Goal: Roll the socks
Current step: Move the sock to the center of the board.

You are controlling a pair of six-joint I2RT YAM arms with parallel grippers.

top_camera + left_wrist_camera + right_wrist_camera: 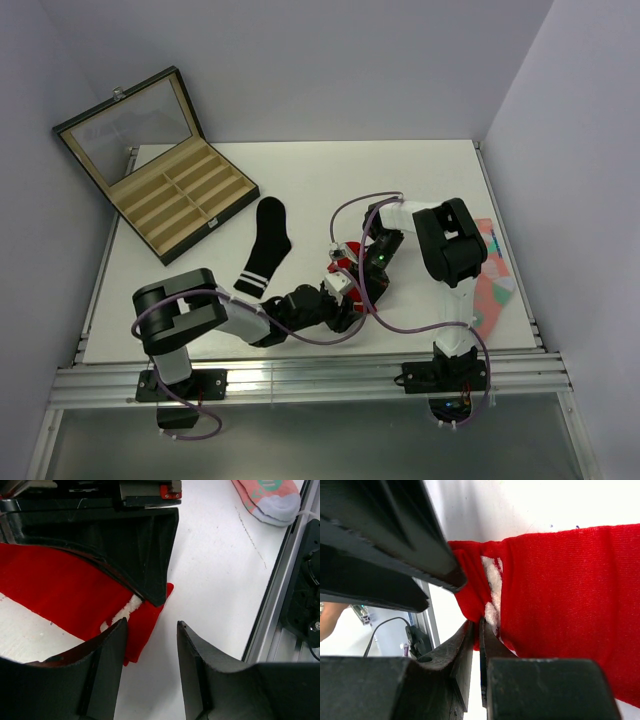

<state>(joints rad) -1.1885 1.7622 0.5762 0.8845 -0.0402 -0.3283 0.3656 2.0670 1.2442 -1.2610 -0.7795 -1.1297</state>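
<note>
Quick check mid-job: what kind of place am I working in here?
Probably a lab test cell, not a home: white table boxed in by plain walls, aluminium rail along its near edge.

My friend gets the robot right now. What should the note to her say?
Left gripper: open, jaws around a corner of the red sock, not gripping.
Right gripper: shut on that sock's white-patterned end, which is bunched.
Black sock: lying flat, away from both grippers.
Done: red sock pinched, no roll showing yet.
Left: roll the red, black and pink socks.
</note>
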